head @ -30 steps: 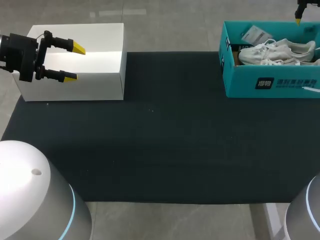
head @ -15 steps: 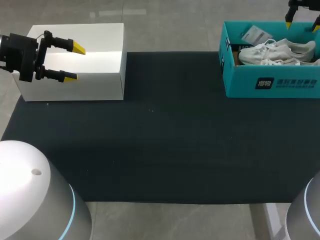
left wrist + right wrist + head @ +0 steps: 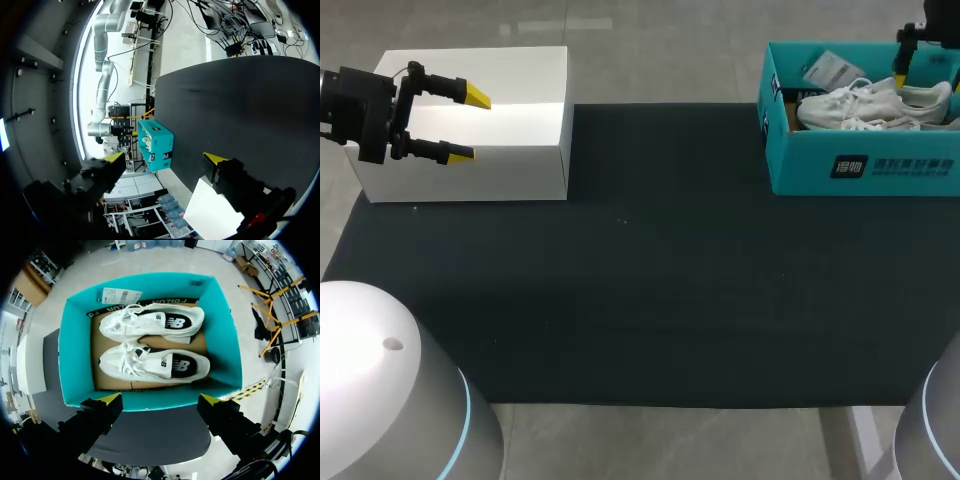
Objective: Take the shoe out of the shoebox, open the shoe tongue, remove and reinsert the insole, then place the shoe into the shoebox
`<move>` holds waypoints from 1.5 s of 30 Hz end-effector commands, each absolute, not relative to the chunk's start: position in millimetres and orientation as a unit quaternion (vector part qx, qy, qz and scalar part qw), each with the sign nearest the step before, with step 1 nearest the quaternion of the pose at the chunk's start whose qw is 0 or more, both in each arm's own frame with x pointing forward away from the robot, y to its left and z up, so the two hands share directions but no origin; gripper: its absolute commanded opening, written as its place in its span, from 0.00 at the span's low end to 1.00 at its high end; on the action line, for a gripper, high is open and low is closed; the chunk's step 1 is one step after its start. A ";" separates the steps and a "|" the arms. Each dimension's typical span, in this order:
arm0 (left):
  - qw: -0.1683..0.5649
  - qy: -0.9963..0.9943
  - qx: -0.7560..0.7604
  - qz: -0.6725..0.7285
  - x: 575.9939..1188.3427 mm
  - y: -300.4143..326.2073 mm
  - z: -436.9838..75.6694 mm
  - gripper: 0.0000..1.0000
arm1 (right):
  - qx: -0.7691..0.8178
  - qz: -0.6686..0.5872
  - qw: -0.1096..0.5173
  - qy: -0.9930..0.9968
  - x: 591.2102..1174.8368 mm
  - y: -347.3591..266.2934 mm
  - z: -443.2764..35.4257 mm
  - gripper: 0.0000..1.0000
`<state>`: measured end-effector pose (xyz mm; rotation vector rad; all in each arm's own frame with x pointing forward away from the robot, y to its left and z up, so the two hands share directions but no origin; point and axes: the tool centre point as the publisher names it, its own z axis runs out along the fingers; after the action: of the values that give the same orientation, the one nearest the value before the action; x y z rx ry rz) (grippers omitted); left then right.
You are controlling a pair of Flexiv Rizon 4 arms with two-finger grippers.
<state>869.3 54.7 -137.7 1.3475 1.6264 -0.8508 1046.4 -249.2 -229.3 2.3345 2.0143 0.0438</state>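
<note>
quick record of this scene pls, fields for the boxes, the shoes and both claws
shoebox: teal, open, at the far right corner of the black mat
shoes: two white sneakers lying side by side inside the shoebox, with a paper tag beside them
white box: far left corner of the mat
left claw: open, empty, above the white box
right claw: open, empty, above the shoebox
stage: shoe not yet taken out

A white box (image 3: 520, 80) is placed at the far left corner of the black-covered bench (image 3: 650, 280). A white paper tag (image 3: 830, 70) is seen near the far right.
</note>
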 end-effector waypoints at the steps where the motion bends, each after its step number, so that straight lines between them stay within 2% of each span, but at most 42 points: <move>1: 0.418 0.649 0.538 -0.338 869.5 54.4 -137.5 1.00 | 0.739 0.104 0.117 0.655 992.1 -251.1 -233.0 1.00; 6: 0.418 0.649 0.538 -0.338 869.5 54.4 -137.5 1.00 | 0.726 0.112 0.098 0.672 960.1 -254.2 -235.4 1.00; 28: 0.418 0.649 0.538 -0.338 869.5 54.4 -137.5 1.00 | 0.726 0.112 0.098 0.672 960.1 -254.2 -235.4 1.00; 36: 0.268 0.863 0.267 -0.334 880.2 46.9 -131.4 1.00 | 0.726 0.112 0.098 0.672 960.1 -254.2 -235.4 1.00; 40: 0.232 0.910 0.115 -0.323 887.1 62.7 -138.4 1.00 | 0.726 0.112 0.098 0.672 960.1 -254.2 -235.4 1.00; 45: 0.236 0.936 -0.070 -0.251 887.2 82.8 -149.4 1.00 | 0.726 0.112 0.098 0.672 960.1 -254.2 -235.4 1.00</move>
<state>894.1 77.8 -147.7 0.9279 2.1038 -0.8983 961.2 -254.0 -235.3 2.1475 1.9910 0.3299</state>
